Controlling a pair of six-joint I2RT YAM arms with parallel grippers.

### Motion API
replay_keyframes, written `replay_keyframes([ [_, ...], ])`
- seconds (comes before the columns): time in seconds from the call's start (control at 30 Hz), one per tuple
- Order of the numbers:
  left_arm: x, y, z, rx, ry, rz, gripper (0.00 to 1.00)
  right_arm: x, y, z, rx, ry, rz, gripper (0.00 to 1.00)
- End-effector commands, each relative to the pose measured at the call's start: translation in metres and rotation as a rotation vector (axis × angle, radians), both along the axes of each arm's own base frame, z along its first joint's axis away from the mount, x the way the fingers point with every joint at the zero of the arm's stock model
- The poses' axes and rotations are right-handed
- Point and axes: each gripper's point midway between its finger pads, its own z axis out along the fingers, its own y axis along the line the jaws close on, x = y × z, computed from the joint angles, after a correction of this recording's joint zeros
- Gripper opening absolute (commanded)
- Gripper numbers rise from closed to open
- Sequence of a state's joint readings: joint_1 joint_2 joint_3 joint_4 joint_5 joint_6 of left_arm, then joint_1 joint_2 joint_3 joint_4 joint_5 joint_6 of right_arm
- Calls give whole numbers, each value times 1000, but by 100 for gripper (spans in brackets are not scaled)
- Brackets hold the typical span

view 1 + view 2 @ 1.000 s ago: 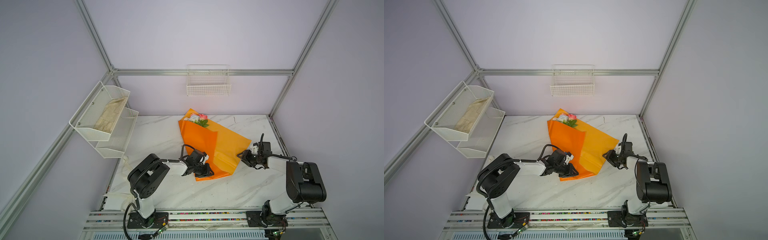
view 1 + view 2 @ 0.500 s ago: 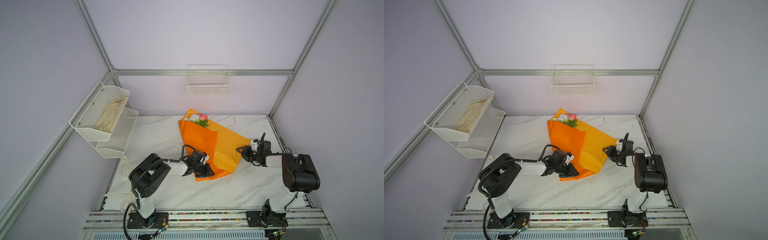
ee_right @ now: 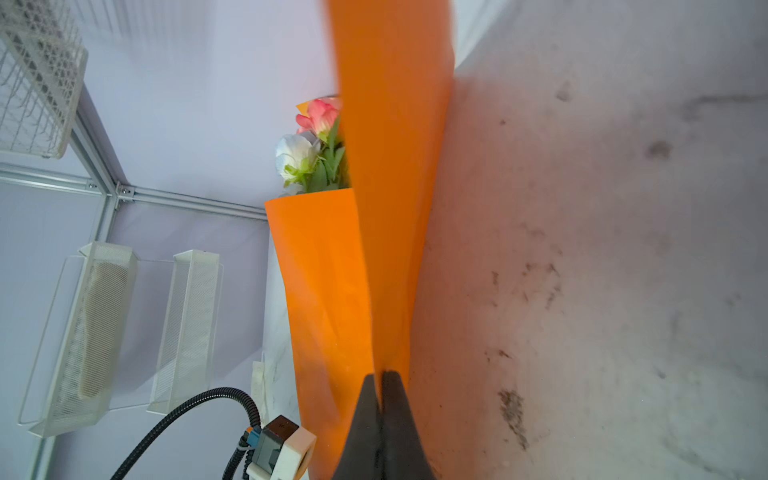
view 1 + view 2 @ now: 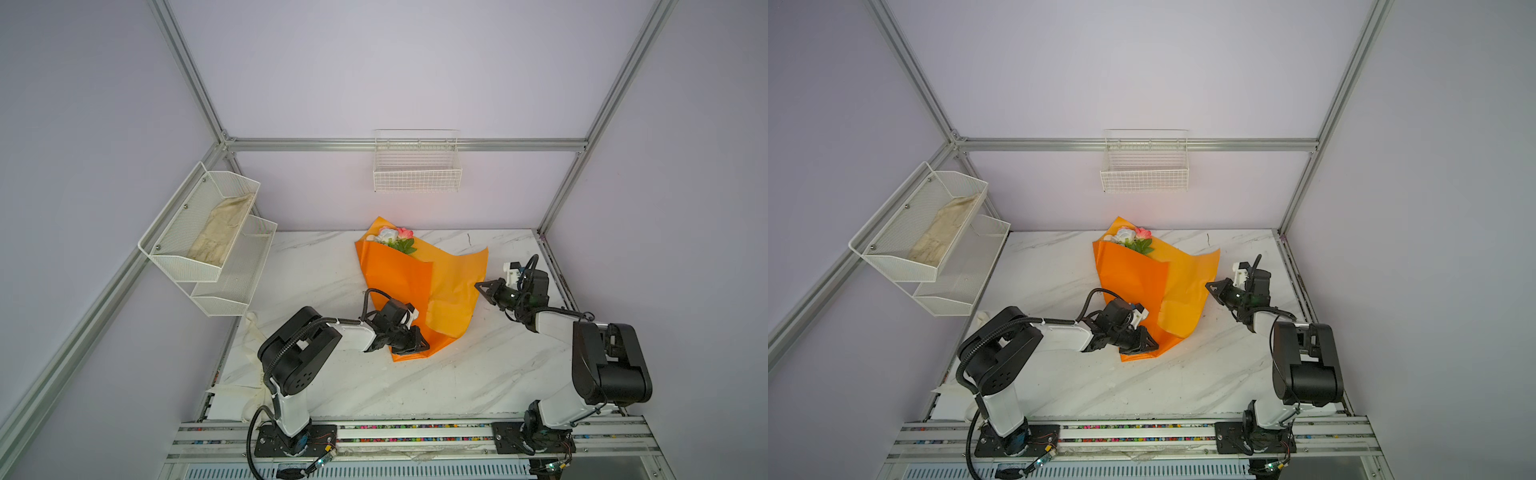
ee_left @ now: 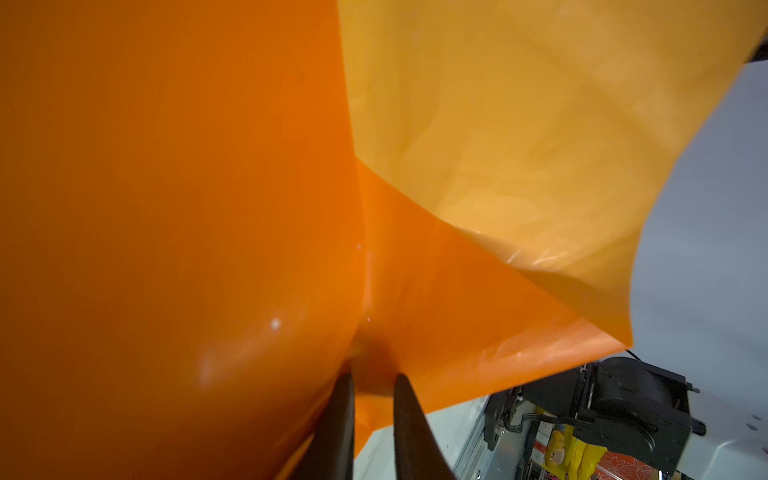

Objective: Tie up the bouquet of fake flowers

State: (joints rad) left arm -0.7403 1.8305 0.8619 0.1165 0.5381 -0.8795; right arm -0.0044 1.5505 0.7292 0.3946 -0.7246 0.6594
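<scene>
Your right pincer (image 3: 380,376) just snapped shut, looks like on the loose paper edge (image 3: 395,208) of the bouquet (image 4: 399,282) lying on the worktop (image 4: 316,266). The left pincer (image 5: 372,380) keeps pinching its stem end, so you can fold now.

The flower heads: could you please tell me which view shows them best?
The right wrist view: the flower heads, pink and white, appear close, poking out of the orange wrapping paper. Both top views show them tiny; the left wrist view shows none, only paper.
</scene>
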Motion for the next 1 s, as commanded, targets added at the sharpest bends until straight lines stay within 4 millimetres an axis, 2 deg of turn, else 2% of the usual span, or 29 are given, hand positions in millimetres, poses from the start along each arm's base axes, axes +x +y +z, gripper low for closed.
replay_keyframes([
  [0.0,2,-1,4,-16,-21,11,19,2,22,21,-134,-43,29,0],
  [0.17,2,2,5,-15,-32,20,18,5,62,48,-185,-91,63,0],
  [0.3,3,4,6,-15,-40,28,18,5,99,60,-319,-120,98,0],
  [0.47,4,5,9,-21,-54,42,18,-2,143,55,-554,-123,176,0],
  [0.53,4,7,11,-20,-62,48,18,-9,170,52,-611,-139,235,0],
  [0.63,6,8,15,-27,-80,65,18,-16,197,39,-695,-133,281,0],
  [0.77,7,13,28,-49,-116,93,18,-17,213,33,-740,-132,298,1],
  [0.97,7,32,55,-70,-195,178,20,-18,234,39,-650,-144,320,1],
])
